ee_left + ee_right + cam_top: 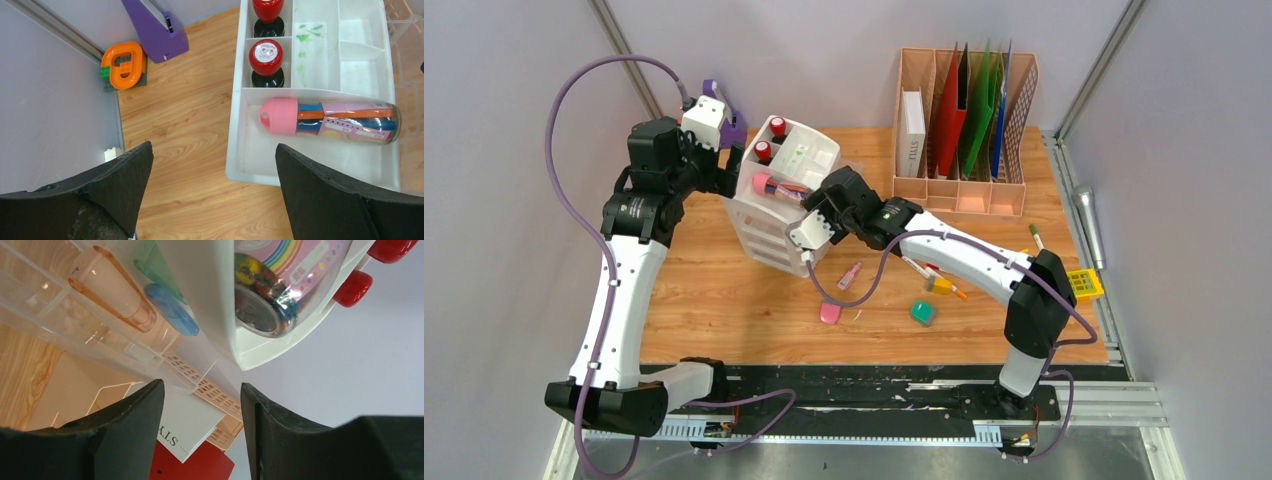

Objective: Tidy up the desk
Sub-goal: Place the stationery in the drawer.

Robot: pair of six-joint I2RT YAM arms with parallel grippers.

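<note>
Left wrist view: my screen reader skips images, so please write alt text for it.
A white divided tray holds a pink-capped pen tube and two red-topped stamps. The open left gripper hovers over its corner and the desk; an orange ring and purple object sit nearby.

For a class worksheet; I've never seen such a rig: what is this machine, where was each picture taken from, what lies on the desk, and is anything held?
Two robot arms stand at the near edge of the desk. One picture looks down from above; the others come from wrist cameras. On the desk: a white organizer with red stamps and a pen tube, a file rack, a pink eraser. The dark shapes there, the left fingers and right fingers, are open, holding nothing.
</note>
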